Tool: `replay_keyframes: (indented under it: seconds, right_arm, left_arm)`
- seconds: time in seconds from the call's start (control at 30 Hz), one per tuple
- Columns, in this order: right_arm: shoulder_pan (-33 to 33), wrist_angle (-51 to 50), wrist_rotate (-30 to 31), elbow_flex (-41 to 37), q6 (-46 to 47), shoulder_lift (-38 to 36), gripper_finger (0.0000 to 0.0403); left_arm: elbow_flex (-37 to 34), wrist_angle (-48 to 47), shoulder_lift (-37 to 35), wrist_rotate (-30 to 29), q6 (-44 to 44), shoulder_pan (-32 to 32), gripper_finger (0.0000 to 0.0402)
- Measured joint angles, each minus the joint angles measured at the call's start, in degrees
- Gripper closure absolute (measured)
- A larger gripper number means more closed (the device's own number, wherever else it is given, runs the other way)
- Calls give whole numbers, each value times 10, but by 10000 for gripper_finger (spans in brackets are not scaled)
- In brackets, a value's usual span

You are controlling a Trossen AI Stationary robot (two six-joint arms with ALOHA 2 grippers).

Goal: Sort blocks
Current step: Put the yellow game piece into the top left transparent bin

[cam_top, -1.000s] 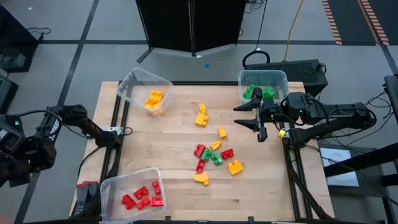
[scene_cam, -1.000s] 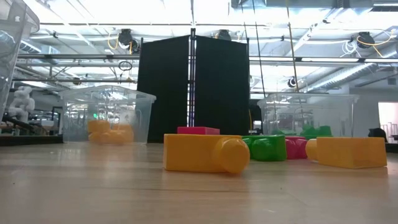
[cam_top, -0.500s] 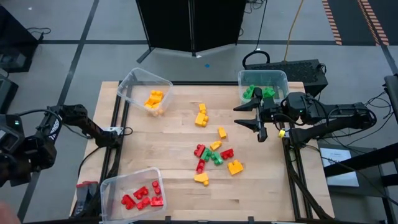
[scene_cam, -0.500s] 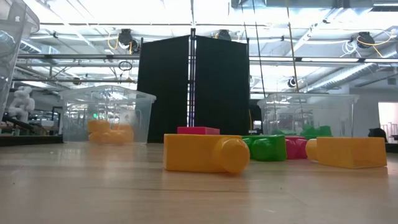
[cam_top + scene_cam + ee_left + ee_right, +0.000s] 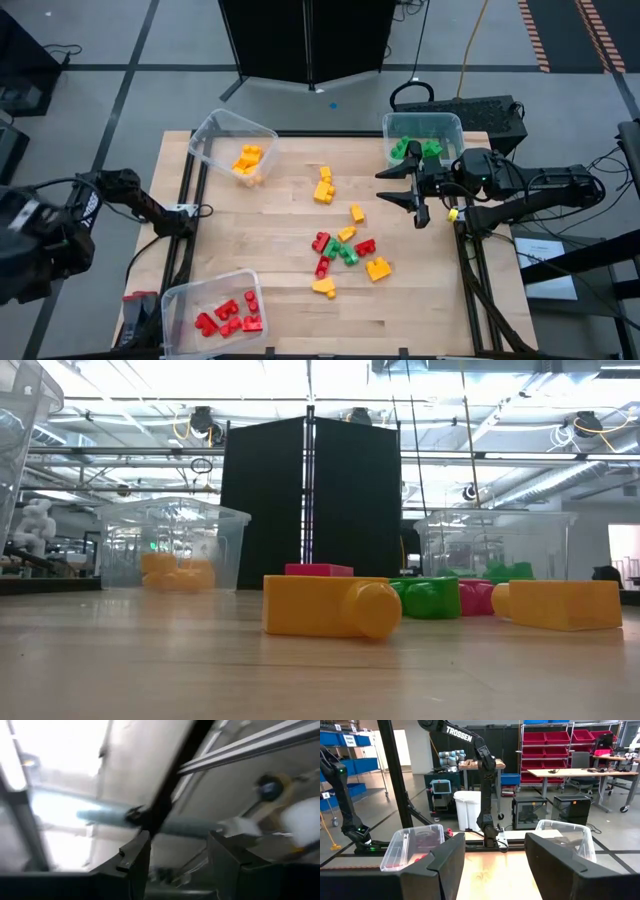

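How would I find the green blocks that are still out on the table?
Look at the wooden table from above and find the loose pile of blocks just right of its middle. The two green blocks sit in the heart of that pile, with red blocks touching both sides. They are the only green ones outside the bin of green blocks at the far right corner.

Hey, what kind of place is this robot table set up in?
Most likely a robotics lab or workshop. The right wrist view looks past the table to red storage bins on shelving, workbenches and another robot arm on a bench. The low view shows an open industrial ceiling with exposed ducts.
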Motion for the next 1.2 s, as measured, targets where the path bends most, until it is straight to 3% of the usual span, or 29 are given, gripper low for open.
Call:
replay_keyframes:
  seconds: [0.23,0.63,0.8,1.03,1.2]
  right_arm:
    - [0,0,0,0,0,0,202]
    - [0,-1,0,0,0,0,202]
    - [0,-1,0,0,0,0,202]
    - [0,-2,0,0,0,0,202]
    - [0,-2,0,0,0,0,202]
  left_arm:
    - [0,43,-1,-112,41,49,240]
    - [0,46,-1,-204,23,137,240]
    - [0,-39,-1,-265,12,174,240]
    - [0,-151,0,-295,11,214,240]
    - [0,-211,-1,-368,10,231,240]
